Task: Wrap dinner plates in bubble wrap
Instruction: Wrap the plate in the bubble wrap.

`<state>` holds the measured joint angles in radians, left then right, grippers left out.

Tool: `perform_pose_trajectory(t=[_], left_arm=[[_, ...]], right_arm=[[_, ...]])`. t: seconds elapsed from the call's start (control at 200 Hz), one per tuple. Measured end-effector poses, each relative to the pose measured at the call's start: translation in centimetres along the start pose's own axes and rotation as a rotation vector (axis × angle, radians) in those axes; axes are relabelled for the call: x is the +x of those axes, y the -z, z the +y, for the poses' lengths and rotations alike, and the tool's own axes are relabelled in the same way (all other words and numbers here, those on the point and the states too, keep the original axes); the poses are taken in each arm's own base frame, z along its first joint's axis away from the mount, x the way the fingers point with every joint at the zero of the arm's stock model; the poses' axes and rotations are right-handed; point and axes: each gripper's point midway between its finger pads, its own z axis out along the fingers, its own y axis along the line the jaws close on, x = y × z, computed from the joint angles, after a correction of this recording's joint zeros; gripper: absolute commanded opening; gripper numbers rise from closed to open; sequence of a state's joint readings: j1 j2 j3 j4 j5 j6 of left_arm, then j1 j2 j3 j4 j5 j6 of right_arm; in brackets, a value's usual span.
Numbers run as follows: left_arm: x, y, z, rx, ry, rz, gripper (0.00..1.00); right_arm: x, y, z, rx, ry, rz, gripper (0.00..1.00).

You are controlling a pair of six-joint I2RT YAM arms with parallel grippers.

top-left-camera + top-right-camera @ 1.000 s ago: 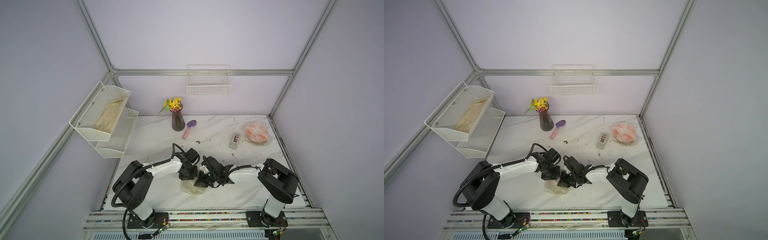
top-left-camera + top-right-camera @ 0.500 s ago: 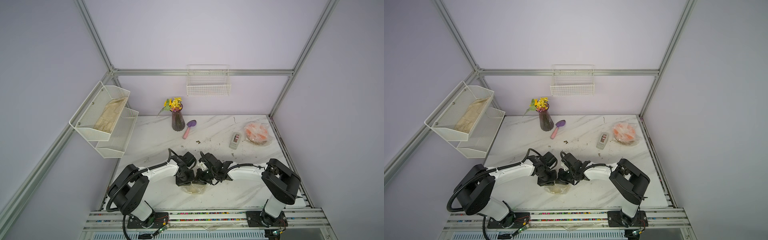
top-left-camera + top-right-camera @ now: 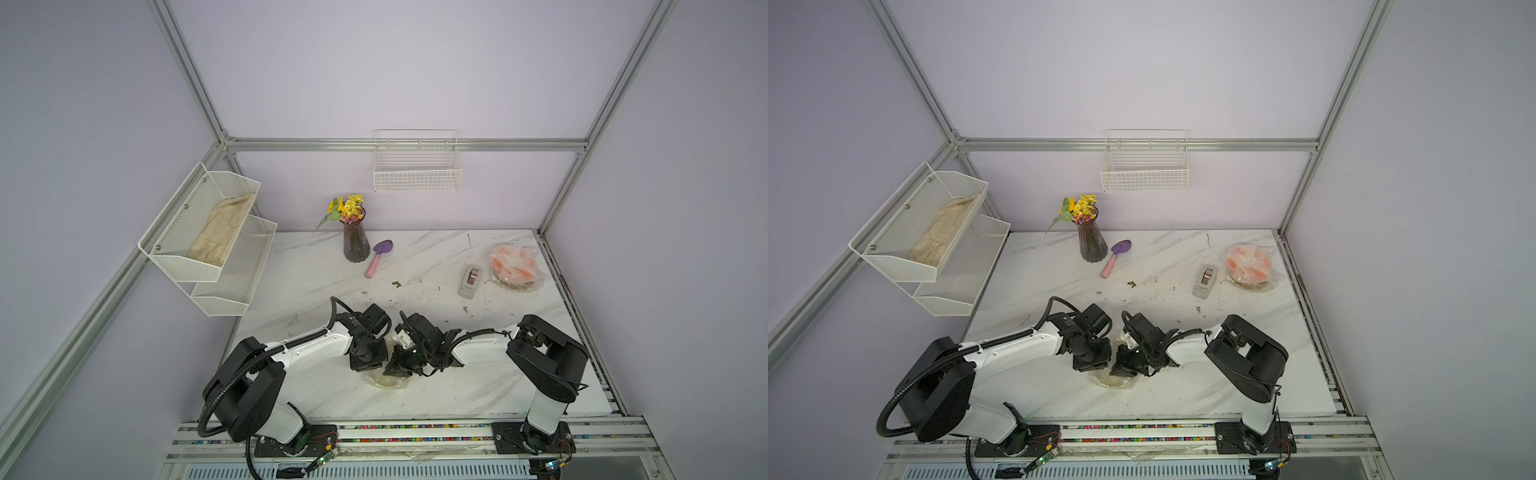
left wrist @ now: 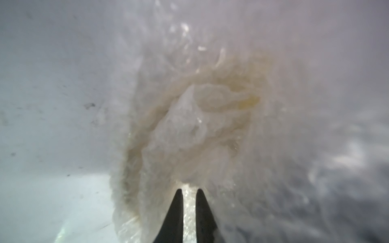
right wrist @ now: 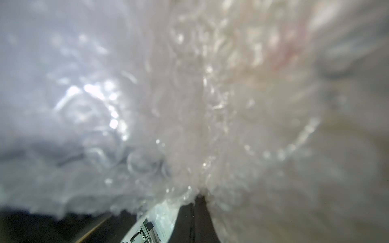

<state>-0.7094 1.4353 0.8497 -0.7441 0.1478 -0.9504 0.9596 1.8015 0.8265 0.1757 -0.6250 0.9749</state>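
Observation:
A pale yellowish plate point(image 4: 231, 84) lies near the table's front middle, swathed in crinkly bubble wrap point(image 4: 185, 126). In both top views only the front edge of this bundle point(image 3: 384, 380) point(image 3: 1113, 380) shows under the two grippers. My left gripper point(image 3: 368, 365) point(image 4: 188, 190) stands over it, jaws a narrow gap apart, with shiny wrap showing in the gap. My right gripper point(image 3: 397, 370) point(image 5: 200, 197) is shut, pinching the bubble wrap point(image 5: 189, 105), which billows across its whole view. An orange plate point(image 3: 513, 266) point(image 3: 1250, 264) lies wrapped at the back right.
A grey tape dispenser point(image 3: 470, 281) lies beside the orange bundle. A vase of flowers point(image 3: 356, 241) and a purple trowel point(image 3: 377, 257) stand at the back. A white mesh rack point(image 3: 208, 232) juts over the table's left edge, and a wire basket point(image 3: 417, 166) hangs on the back wall.
Both grippers have shifted slightly over the bundle. The left jaws, pressed together before, now stand a little apart.

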Motion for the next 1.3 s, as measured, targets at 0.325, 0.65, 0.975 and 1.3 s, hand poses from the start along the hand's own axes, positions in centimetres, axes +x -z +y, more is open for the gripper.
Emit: perform_pose_trajectory(t=[0.325,0.65,0.975,1.3], left_arm=[[-2.0,2.2,-3.8,0.158,-0.008,-0.089,0.19],[-2.0,-2.6,-1.9,0.008,0.026,-0.011,0.14],[-1.8,-3.0,-1.7,0.011,0.03,-0.011,0.13],[-1.8,-3.1,-1.8,0.018,0.031,-0.01,0.12]], right_arm=[[-0.1,0.0,0.0,-0.008,0.0,-0.011,0.0],[0.5,0.8,-0.3,0.019,-0.004,-0.022,0.04],[0.4,4.1,1.9,0.117,0.005,-0.06,0.2],[-0.5,2.3,-0.5,0.152,-0.052,-0.084,0.21]])
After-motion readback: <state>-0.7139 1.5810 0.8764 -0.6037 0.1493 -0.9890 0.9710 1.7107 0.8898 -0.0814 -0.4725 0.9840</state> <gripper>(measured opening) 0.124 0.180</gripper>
